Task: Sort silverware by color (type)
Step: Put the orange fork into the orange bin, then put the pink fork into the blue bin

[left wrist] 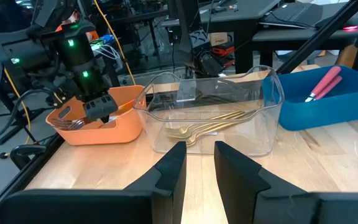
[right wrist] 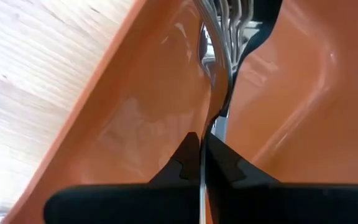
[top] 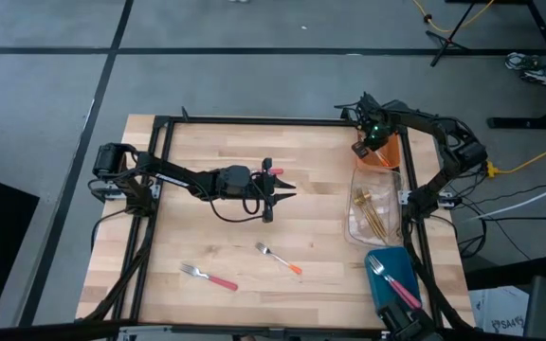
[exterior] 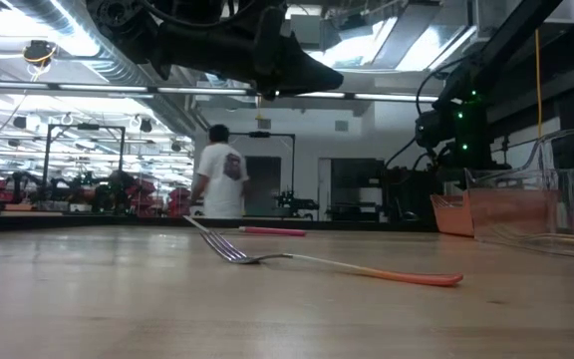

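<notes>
Looks like the right hand [right wrist: 201, 163], clamped on a silver fork [right wrist: 219, 68], is mid-drop inside the orange bin [top: 379, 155], so next it should let go, while the left hand [top: 282, 183] hangs fingers-apart over the worktop [top: 207, 242], three forks left there.

An orange bin [left wrist: 98, 127], a clear bin [left wrist: 263, 118] of gold forks [left wrist: 204, 127], and a blue bin [left wrist: 328, 109].

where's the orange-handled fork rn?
High view: orange-handled fork lies on the table's near-centre, right of the pink-handled fork and left of the blue bin.
</notes>
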`<action>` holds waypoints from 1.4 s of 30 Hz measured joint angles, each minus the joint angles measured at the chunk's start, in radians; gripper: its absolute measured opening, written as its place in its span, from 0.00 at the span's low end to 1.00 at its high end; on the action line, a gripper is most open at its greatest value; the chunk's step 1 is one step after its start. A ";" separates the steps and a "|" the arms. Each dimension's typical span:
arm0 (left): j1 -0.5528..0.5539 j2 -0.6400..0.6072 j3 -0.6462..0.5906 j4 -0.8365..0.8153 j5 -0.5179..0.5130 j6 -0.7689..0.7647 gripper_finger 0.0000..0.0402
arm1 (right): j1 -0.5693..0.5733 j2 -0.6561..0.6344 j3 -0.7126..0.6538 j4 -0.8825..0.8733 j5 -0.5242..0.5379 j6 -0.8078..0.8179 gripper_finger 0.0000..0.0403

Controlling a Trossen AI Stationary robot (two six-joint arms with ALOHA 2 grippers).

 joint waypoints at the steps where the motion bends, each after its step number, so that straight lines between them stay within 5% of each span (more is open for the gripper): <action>1: 0.000 0.000 0.000 0.000 0.000 0.000 0.19 | 0.000 0.000 0.000 0.001 -0.001 0.000 0.00; 13: 0.000 0.000 0.000 0.000 0.000 -0.001 0.19 | 0.000 0.000 0.000 0.007 0.007 0.000 0.03; 28: 0.000 0.000 0.000 0.000 0.000 -0.001 0.19 | 0.000 0.000 0.000 0.011 0.007 0.001 0.19; 42: 0.000 0.000 0.000 0.000 0.000 -0.001 0.19 | 0.000 0.000 0.000 0.010 0.006 0.001 0.20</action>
